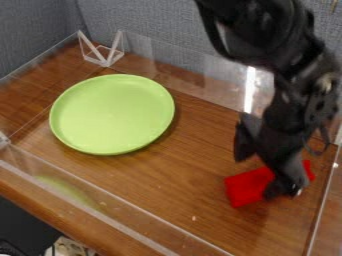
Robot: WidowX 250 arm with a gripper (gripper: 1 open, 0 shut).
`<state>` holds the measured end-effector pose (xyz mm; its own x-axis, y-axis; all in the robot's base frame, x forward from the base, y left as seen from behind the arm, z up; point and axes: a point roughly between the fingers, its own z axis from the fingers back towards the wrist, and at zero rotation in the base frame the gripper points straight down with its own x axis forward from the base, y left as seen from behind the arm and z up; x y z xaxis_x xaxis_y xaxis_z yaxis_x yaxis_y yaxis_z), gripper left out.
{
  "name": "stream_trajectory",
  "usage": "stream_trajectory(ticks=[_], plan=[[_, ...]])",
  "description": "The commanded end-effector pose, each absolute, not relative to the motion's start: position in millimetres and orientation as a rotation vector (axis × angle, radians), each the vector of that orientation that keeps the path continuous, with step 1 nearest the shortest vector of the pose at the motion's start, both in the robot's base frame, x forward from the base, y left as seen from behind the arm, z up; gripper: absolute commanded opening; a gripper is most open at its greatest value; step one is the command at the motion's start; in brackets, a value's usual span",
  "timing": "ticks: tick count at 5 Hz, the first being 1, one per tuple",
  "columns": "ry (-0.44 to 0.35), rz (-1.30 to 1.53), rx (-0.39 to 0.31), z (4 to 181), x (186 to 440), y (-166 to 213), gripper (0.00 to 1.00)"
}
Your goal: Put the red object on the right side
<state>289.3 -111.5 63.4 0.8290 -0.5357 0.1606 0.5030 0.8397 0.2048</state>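
Observation:
The red object (246,189), a short bright red block, lies on the wooden table near the right front corner. My black gripper (273,168) hangs just above and behind it, pointing steeply down and blurred by motion. Its jaws stand open, and the block shows mostly clear of them, resting on the wood. One dark finger (290,184) still overlaps the block's middle in this view. I cannot tell whether it touches the block.
A lime green plate (112,112) sits left of centre. A white wire stand (100,47) is at the back left. Low clear plastic walls (134,215) ring the wooden table (187,160).

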Motion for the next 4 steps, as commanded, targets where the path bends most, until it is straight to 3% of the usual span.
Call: stream_trajectory(ticks=[1,2,3,4], plan=[[-0.298,-0.558,0.152,105.4,286.7,-109.0,1.0],[-0.332,-0.483,0.144,149.4,282.8,-101.3,1.0],[-0.37,-0.418,0.1,177.3,277.3,-96.2,1.0],[-0.358,-0.476,0.04,167.3,267.1,-99.7,1.0]])
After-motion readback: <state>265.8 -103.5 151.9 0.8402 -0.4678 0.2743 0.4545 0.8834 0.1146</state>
